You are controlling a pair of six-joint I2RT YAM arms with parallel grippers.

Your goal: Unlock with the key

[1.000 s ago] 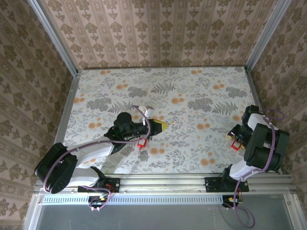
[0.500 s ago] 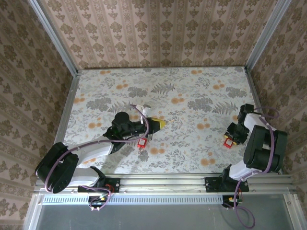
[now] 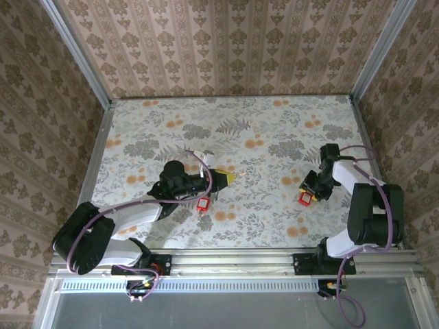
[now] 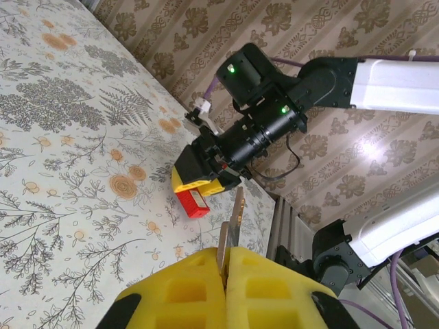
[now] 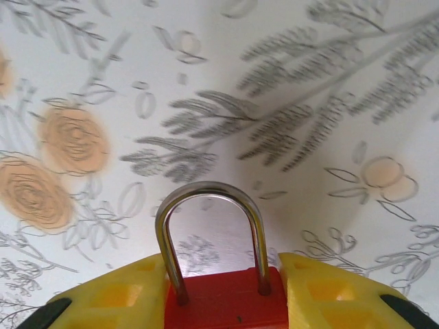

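Misalignment threatens: the key (image 4: 235, 218), pinched in the left gripper (image 4: 226, 266), is well apart from the padlock (image 5: 219, 305) clamped in the right gripper (image 3: 306, 194) and could twist loose striking it off-slot.

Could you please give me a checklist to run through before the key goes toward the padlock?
1. Key pinched in the left gripper: ok.
2. Padlock clamped in the right gripper: ok.
3. Shackle shut, both legs in the body: ok.
4. Key close enough to the padlock to insert: not ok, a stretch of table separates them.
5. Keyhole facing the key: cannot tell.
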